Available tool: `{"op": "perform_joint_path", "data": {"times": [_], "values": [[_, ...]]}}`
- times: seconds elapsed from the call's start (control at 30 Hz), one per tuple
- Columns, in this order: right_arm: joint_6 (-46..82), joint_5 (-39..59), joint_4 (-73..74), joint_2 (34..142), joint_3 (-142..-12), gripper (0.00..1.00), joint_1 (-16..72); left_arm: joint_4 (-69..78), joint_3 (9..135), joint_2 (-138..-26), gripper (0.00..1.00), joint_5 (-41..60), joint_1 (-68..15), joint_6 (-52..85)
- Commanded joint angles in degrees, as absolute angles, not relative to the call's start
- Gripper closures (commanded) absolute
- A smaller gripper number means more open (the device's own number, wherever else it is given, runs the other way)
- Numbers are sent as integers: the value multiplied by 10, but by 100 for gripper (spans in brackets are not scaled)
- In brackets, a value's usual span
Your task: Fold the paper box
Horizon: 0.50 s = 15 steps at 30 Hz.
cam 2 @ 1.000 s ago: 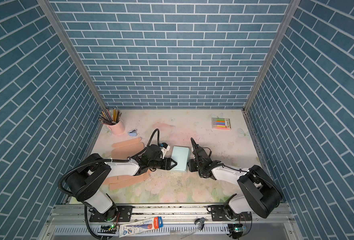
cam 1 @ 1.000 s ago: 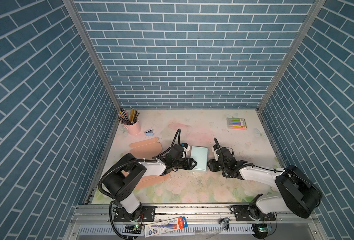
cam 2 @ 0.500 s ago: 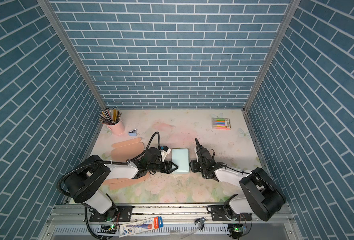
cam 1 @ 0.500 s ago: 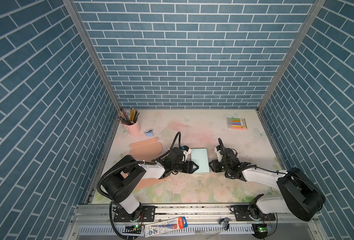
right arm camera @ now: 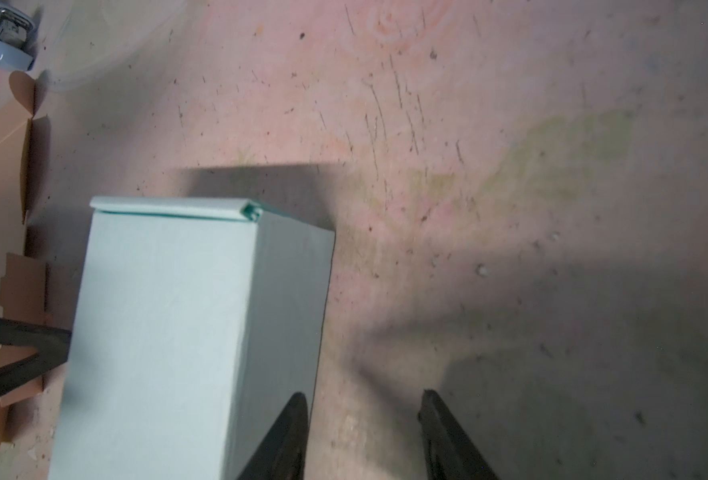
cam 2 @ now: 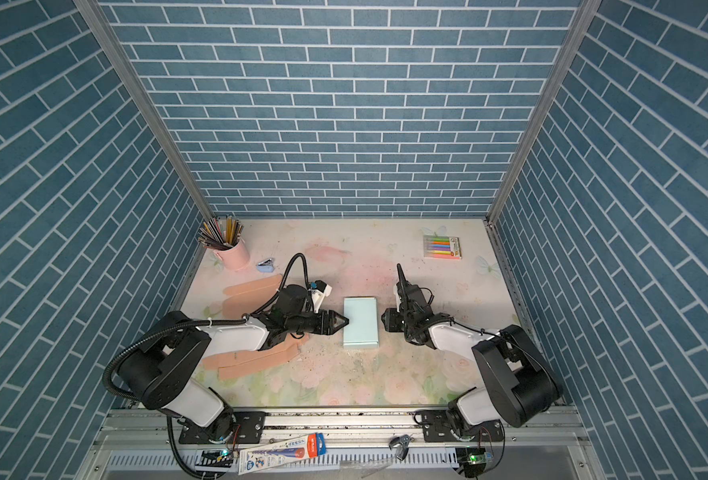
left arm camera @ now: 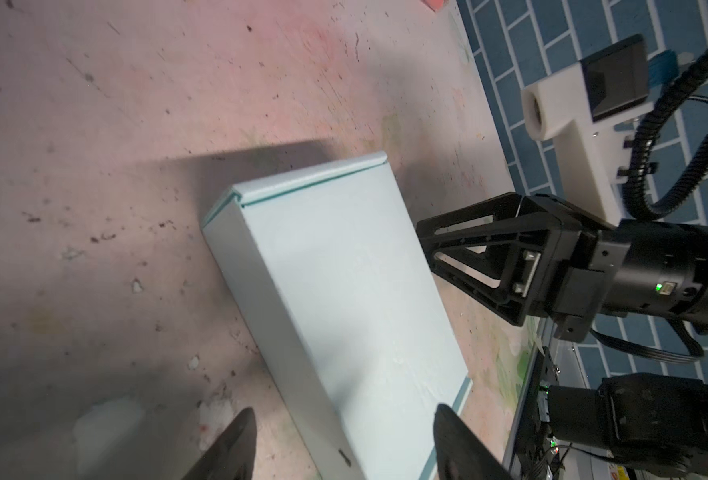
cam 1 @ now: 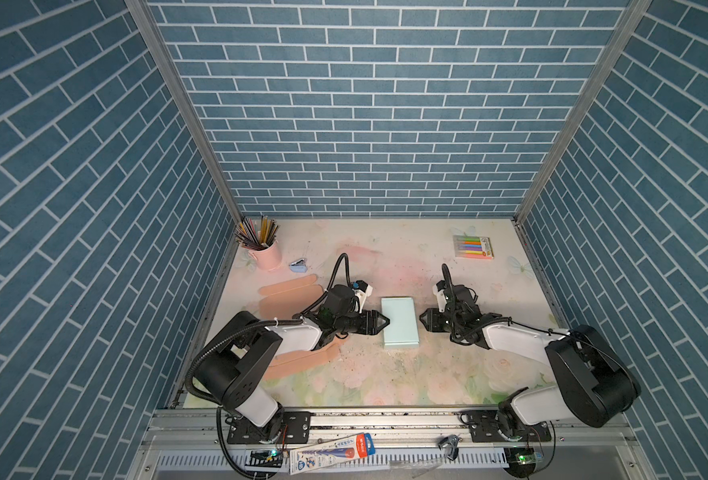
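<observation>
Left gripper (cam 1: 385, 322), right gripper (cam 1: 423, 323) open (flanking paper box (cam 1: 400, 326)).

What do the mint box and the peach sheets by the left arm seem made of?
Mint box: thin paperboard, matte; crisp creased edges and a tucked flap seam in the wrist views. Peach sheets: probably card box blanks, matte; flat, with cut tabs and fold lines.

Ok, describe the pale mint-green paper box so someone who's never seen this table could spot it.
On the floral-print tabletop enclosed by blue brick walls, look at the middle, between the left gripper and right gripper. The pale mint-green paper box lies there; unlike the flat peach cardboard sheets to its left, it is folded into a closed block.
</observation>
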<state>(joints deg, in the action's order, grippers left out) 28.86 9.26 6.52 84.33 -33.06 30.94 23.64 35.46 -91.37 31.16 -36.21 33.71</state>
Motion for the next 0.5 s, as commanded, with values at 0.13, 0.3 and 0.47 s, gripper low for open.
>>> {"op": "perform_joint_path", "data": {"times": [0.13, 0.3, 0.47], "values": [[258, 77, 80, 908, -378, 56, 304, 255, 409, -963, 32, 321, -360, 325], [256, 88, 94, 943, -398, 57, 303, 273, 429, -1000, 33, 332, -361, 334], [263, 101, 110, 947, -398, 57, 305, 272, 438, -1010, 33, 335, -365, 332]]}}
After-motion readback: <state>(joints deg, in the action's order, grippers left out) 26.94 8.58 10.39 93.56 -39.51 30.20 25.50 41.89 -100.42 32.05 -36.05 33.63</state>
